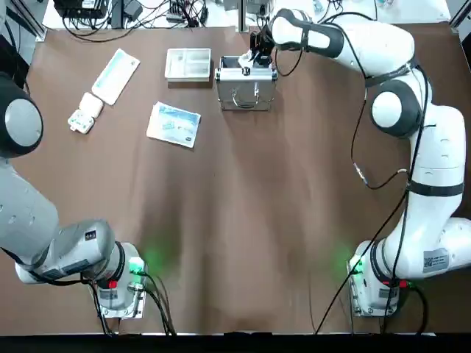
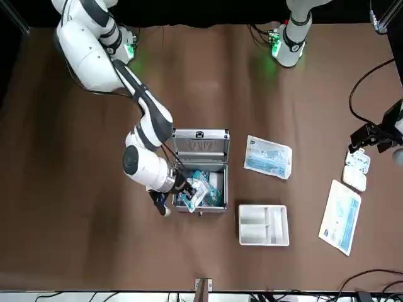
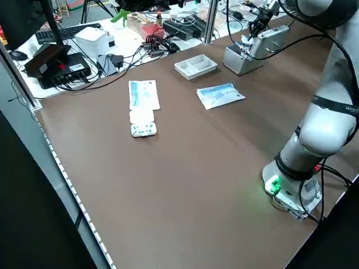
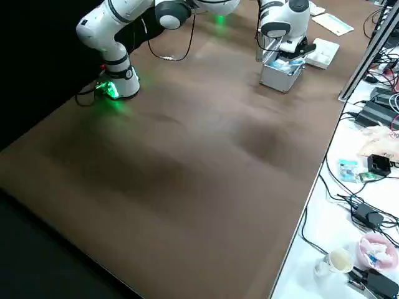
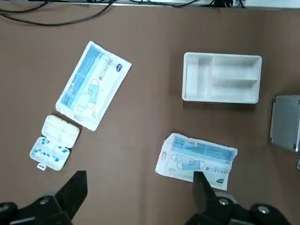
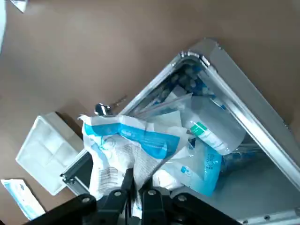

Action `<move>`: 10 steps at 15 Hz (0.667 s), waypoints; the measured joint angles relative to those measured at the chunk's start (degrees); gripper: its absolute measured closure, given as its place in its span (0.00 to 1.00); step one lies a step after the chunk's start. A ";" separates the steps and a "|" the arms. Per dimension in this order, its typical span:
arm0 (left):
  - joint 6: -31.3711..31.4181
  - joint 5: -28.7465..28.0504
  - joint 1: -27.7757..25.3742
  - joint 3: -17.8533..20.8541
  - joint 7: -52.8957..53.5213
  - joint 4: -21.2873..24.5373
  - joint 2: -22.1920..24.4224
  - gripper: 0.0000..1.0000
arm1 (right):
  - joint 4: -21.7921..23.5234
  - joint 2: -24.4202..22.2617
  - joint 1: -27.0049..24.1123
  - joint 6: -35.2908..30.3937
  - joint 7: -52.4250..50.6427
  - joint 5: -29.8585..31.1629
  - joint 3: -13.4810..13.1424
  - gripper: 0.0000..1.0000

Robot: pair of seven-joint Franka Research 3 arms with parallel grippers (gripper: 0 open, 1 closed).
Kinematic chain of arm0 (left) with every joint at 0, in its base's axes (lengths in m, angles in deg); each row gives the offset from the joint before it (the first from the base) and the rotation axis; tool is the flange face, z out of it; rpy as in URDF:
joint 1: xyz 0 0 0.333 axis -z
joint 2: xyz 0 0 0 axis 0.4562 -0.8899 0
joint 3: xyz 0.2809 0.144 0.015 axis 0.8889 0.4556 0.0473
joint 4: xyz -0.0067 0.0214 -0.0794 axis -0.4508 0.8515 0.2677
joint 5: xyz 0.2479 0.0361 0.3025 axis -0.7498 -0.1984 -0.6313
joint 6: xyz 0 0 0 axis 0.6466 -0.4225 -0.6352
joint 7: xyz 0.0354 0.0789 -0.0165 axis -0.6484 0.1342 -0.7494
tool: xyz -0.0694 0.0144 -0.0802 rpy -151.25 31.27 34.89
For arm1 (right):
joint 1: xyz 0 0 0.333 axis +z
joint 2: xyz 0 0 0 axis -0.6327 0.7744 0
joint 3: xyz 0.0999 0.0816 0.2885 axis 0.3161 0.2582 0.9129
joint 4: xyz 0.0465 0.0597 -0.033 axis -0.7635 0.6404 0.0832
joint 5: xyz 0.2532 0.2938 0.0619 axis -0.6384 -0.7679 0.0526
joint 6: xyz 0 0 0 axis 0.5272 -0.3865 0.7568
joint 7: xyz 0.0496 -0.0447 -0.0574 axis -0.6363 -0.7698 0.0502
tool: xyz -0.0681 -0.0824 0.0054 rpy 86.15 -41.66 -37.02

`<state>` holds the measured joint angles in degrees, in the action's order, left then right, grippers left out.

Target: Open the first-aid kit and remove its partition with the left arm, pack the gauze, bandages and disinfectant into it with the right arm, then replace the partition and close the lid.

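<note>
The big white right arm with the thin black cable (image 1: 412,118) reaches from its base at the near right of the brown table (image 1: 243,220) up and across to the far middle, its forearm running leftward, so that the right gripper (image 6: 137,187) hangs over the small silver aluminium first-aid kit (image 1: 246,90). Its fingers are pressed together on a crumpled blue-and-white paper packet (image 6: 126,150), held at the open mouth of the case. The kit stands at the table's far edge, its long axis running left to right, its flat silver lid (image 2: 200,144) swung up and back toward the robot, handle side facing the arms. Inside lie more blue-and-white packets and a clear pouch with a green mark (image 6: 213,133).

The white plastic partition tray (image 1: 188,64) sits just left of the kit, long axis also left to right. A flat blue-white packet (image 1: 174,124) lies nearer the robot.

The left arm (image 1: 33,228) is folded back at the near left; the left gripper (image 5: 136,197) hovers with fingers spread apart, holding nothing.
</note>
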<state>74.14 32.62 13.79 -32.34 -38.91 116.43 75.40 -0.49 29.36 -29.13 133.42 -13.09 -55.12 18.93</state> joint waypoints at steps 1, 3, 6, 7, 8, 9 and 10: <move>0.19 0.00 -0.04 0.01 0.00 0.00 0.00 0.00 | 0.00 0.30 0.13 0.00 0.02 0.00 -0.03 0.89; 0.69 0.00 -0.10 0.08 0.00 0.20 -0.10 0.00 | 0.05 0.91 0.34 -0.04 0.02 0.00 -0.03 0.89; 2.97 0.00 0.11 0.05 0.00 0.87 -1.10 0.00 | 0.26 1.95 0.91 -0.05 0.04 0.00 -0.03 0.89; 4.24 0.00 0.44 -0.05 0.00 1.38 -2.77 0.00 | 0.28 2.47 1.01 -0.03 0.06 0.00 -0.04 0.89; 5.04 0.00 0.66 -0.14 0.00 1.56 -4.07 0.00 | 0.28 2.58 1.01 -0.03 0.09 0.00 -0.06 0.89; 6.61 0.00 0.98 -0.25 0.00 1.69 -5.62 0.00 | 0.28 2.59 1.01 -0.03 0.17 0.00 -0.09 0.89; 8.44 0.00 1.41 -0.26 0.00 1.76 -7.31 0.00 | 0.29 2.60 1.01 -0.03 0.25 0.00 -0.13 0.89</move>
<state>82.58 32.62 15.19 -32.60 -38.91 118.18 68.09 -0.20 31.96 -28.12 133.39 -12.84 -55.12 18.80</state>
